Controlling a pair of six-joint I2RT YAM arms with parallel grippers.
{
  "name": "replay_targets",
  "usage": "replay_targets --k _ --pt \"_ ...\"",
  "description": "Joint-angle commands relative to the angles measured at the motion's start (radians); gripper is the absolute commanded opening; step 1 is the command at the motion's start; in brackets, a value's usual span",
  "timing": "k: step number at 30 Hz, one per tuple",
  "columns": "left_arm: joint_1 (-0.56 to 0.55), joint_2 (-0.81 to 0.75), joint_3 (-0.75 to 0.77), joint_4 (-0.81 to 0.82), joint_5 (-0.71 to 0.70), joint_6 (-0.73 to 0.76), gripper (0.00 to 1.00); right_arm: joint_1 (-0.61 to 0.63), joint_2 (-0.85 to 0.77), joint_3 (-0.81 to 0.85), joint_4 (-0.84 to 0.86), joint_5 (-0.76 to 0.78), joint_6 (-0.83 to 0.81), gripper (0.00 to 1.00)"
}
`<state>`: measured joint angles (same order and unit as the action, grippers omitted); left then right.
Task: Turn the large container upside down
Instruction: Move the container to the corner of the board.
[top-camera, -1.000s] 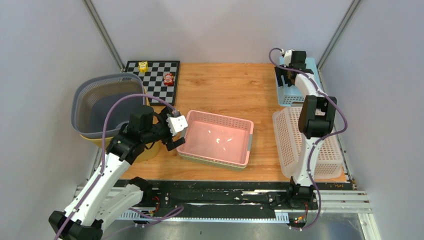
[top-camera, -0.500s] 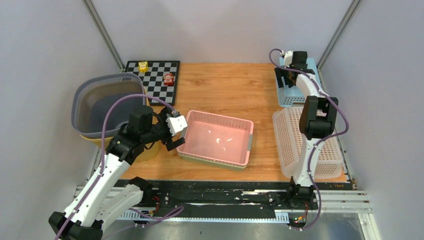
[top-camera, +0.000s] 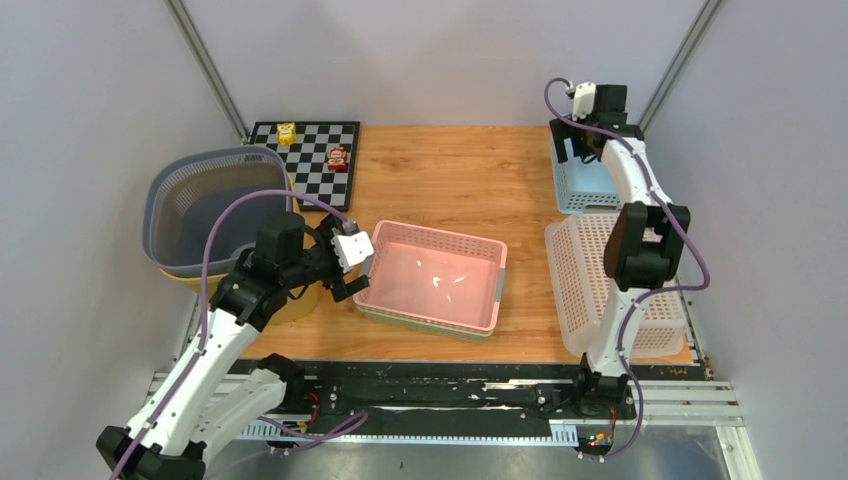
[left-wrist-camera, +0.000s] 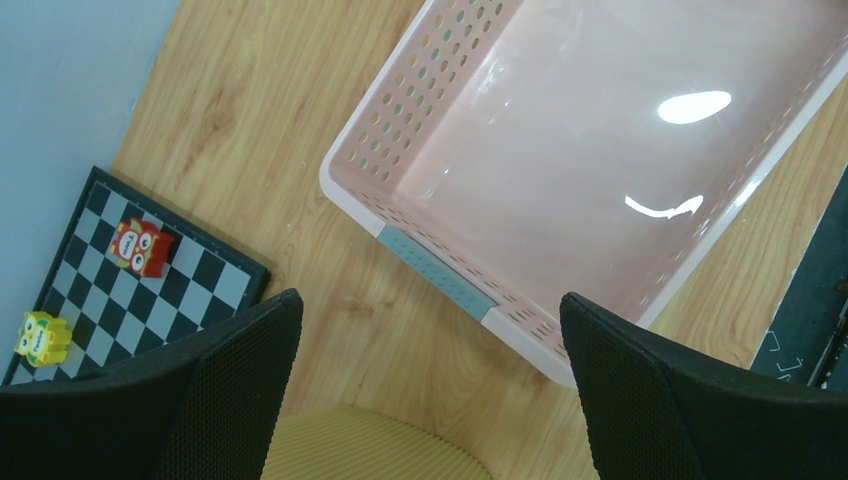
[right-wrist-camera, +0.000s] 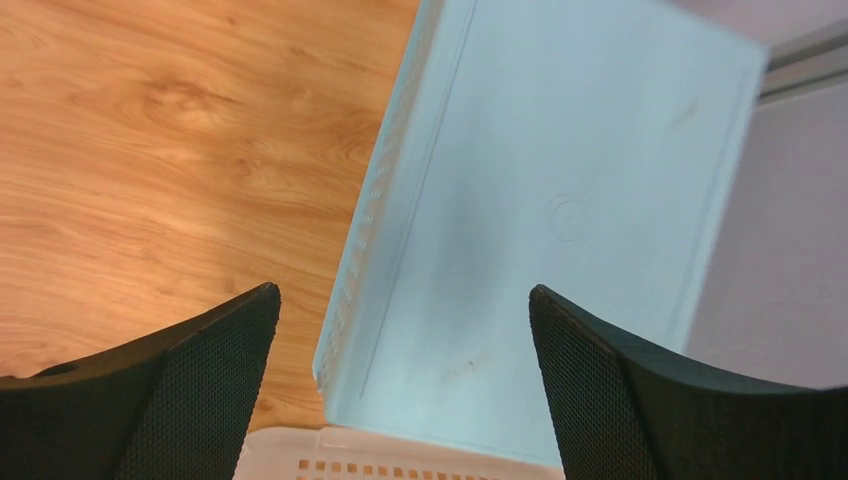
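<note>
Slide wide-apart left claw (left-wrist-camera: 428, 303) over left rim of upright pink basket (top-camera: 432, 270), mid-counter (top-camera: 450, 180); pinch at grey handle (left-wrist-camera: 435, 272), lift, roll steadily. Right claw (right-wrist-camera: 402, 291), also apart, well right of pink basket.

Left gripper (left-wrist-camera: 428, 300): tray (left-wrist-camera: 400, 130) straight ahead, its near corner just past the fingertips. Chessboard (left-wrist-camera: 190, 285) off to its left on the table (right-wrist-camera: 150, 150), with two toy blocks (left-wrist-camera: 140, 246) (left-wrist-camera: 42, 337) on it, set apart. Round basket (top-camera: 160, 190) behind this gripper.
Right gripper (right-wrist-camera: 402, 290): small bin (right-wrist-camera: 560, 200) directly below, bare table to its left. Long basket (right-wrist-camera: 400, 468) just behind, right beside the small bin.
</note>
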<state>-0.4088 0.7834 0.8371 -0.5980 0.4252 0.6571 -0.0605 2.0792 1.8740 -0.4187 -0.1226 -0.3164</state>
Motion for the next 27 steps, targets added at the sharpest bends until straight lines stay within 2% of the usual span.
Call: replay_targets --k 1,9,16,21,27 --pt "0.008 -0.025 -0.01 0.016 0.02 -0.004 1.0 0.018 -0.182 -0.061 0.023 -0.083 -0.073 0.97" --pt "0.008 -0.042 -0.008 0.003 0.041 0.01 1.0 0.055 -0.474 -0.336 0.047 -0.272 -0.253 0.98" --pt "0.008 -0.05 -0.006 -0.003 0.053 0.016 1.0 0.178 -0.703 -0.511 0.045 -0.316 -0.34 0.98" --pt "0.008 -0.057 -0.006 -0.008 0.052 0.022 1.0 0.304 -0.839 -0.61 0.0 -0.341 -0.429 0.98" --pt "0.008 -0.058 -0.018 0.004 0.033 0.027 1.0 0.519 -0.952 -0.696 -0.088 -0.356 -0.47 0.97"
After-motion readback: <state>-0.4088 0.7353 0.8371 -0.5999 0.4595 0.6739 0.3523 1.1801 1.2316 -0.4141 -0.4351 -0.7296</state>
